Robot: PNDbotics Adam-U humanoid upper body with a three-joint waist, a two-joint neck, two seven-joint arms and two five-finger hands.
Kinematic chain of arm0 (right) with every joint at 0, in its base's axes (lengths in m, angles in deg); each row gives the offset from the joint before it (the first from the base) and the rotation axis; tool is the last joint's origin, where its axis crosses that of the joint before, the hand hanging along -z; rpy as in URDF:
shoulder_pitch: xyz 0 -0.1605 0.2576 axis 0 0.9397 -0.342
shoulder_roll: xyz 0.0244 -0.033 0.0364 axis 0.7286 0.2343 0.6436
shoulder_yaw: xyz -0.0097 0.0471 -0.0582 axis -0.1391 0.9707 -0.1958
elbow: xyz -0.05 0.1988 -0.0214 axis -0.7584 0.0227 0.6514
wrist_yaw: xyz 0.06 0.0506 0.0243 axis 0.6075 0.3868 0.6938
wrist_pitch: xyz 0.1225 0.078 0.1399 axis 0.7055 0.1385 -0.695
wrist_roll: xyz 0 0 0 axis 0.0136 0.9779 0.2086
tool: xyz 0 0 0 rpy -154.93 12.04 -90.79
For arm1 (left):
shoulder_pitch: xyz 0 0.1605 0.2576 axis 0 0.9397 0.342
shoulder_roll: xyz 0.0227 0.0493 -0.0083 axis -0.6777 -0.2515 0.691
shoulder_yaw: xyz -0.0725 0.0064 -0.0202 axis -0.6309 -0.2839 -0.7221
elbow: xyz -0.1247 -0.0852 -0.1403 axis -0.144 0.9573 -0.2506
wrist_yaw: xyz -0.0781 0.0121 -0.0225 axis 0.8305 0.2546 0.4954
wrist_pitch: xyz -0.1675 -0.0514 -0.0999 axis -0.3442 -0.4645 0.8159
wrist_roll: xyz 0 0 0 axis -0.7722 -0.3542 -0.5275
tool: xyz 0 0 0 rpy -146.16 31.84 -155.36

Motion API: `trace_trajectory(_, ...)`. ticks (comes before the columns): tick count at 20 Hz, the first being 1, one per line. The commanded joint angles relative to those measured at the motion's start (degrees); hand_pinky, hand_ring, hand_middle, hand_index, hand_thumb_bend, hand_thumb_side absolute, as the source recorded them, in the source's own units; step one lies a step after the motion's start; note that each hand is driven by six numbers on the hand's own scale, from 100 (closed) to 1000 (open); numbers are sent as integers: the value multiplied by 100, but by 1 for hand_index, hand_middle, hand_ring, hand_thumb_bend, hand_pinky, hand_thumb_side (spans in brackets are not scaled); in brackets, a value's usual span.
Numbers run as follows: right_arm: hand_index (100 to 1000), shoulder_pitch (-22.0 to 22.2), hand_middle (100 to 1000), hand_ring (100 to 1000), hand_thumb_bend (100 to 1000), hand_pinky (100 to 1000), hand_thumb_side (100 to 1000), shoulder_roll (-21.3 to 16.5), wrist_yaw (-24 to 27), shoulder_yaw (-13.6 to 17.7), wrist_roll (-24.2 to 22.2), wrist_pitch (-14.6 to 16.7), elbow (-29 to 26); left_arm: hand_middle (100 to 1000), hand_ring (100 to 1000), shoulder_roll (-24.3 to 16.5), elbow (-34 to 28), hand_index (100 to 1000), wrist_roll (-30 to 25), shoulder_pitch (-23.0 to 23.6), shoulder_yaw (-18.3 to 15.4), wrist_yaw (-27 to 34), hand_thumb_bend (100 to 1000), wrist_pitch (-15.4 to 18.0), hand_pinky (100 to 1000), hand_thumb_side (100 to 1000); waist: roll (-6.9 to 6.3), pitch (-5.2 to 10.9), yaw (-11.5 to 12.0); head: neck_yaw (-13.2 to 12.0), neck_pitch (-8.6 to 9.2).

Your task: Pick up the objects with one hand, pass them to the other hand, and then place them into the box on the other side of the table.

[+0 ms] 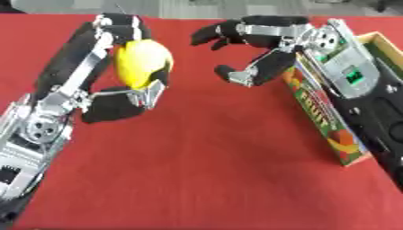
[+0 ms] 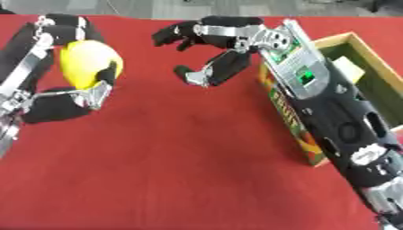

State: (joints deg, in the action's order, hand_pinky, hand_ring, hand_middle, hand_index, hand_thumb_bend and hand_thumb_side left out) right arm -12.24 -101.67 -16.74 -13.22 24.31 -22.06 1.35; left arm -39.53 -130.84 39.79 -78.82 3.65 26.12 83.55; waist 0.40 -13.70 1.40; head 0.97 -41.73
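Observation:
A yellow lemon-like fruit (image 1: 141, 63) sits in my left hand (image 1: 118, 96), whose fingers and thumb curl round it above the red tablecloth at the upper left. My right hand (image 1: 264, 42) hovers to the right of it, a short gap away, with fingers spread and slightly bent and nothing in it. The box (image 2: 350, 45), wooden-rimmed with a green inside and a printed fruit label on its side, stands at the right edge, partly hidden by my right forearm. Something pale (image 2: 348, 71) lies inside it.
The red tablecloth (image 1: 204, 170) covers the whole table, with wide free room across the middle and front. Grey floor shows beyond the far edge.

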Motion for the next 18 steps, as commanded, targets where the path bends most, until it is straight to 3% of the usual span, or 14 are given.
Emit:
trace_trajectory(1, 985, -140, 925, 1000, 100, 939, 384, -22, 97, 1, -137, -52, -34, 517, 570, -13, -121, 550, 11, -96, 61, -200, 100, 149, 664, 226, -5, 151, 8, 16, -11)
trace_trajectory(7, 986, -154, 922, 1000, 100, 942, 459, 20, 275, -57, -416, -183, -72, 525, 581, 41, -121, 549, -73, -222, 210, -513, 100, 356, 670, 162, 9, 158, 15, 8, -17)
trace_trajectory(14, 996, -154, 915, 1000, 100, 946, 705, -14, 655, -311, -590, -539, -295, 530, 587, 48, -42, 549, -47, -280, 289, -763, 100, 452, 673, 121, 10, 148, 15, 10, -29)
trace_trajectory(18, 1000, -152, 913, 1000, 100, 951, 795, -25, 819, -494, -592, -765, -379, 534, 591, 57, -16, 548, -23, -326, 309, -916, 100, 526, 676, 100, 11, 150, 20, 24, -30)
